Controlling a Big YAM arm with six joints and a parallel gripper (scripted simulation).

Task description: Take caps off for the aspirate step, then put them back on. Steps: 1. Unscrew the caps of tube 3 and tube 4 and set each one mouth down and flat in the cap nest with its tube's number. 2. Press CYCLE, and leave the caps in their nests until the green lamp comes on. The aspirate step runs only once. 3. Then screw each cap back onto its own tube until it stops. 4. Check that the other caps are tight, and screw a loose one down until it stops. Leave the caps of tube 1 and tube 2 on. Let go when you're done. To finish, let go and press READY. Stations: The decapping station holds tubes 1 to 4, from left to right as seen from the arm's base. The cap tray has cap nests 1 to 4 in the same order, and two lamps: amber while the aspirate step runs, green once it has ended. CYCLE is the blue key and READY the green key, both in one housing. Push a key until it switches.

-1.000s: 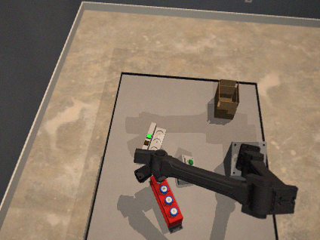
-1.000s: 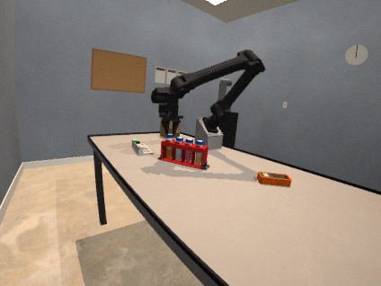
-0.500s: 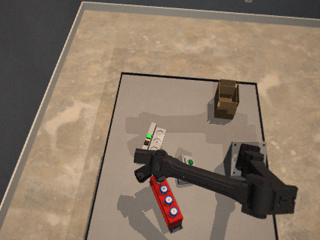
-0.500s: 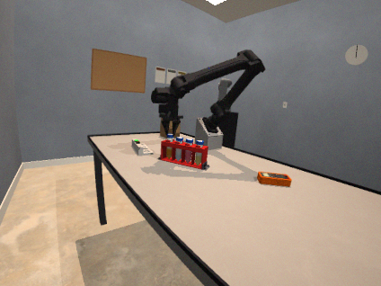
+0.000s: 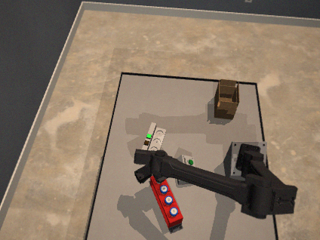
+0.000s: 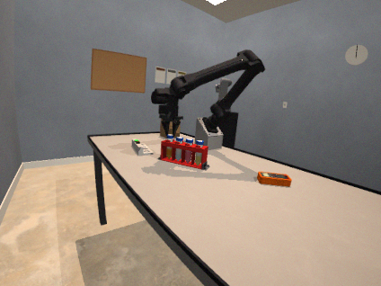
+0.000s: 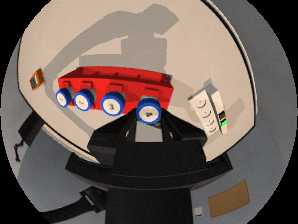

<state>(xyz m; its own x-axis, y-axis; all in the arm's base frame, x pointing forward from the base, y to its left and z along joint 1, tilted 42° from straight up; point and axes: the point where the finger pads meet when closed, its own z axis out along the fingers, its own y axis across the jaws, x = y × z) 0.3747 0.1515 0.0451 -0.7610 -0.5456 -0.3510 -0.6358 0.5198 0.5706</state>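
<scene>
Top view: the arm reaches from its base across the table, its wrist covering one end of the red decapping station. The green lamp glows.

Exterior view: the elbow is raised, the tool pointing straight down at the station's far end.

Wrist view: the tool is clamped on cap 4, at tube 4's place; caps 1, 2 and 3 sit alongside.

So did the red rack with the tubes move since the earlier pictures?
No. The red plastic tube rack sits just as far from the orange box-shaped device in the exterior view.
</scene>
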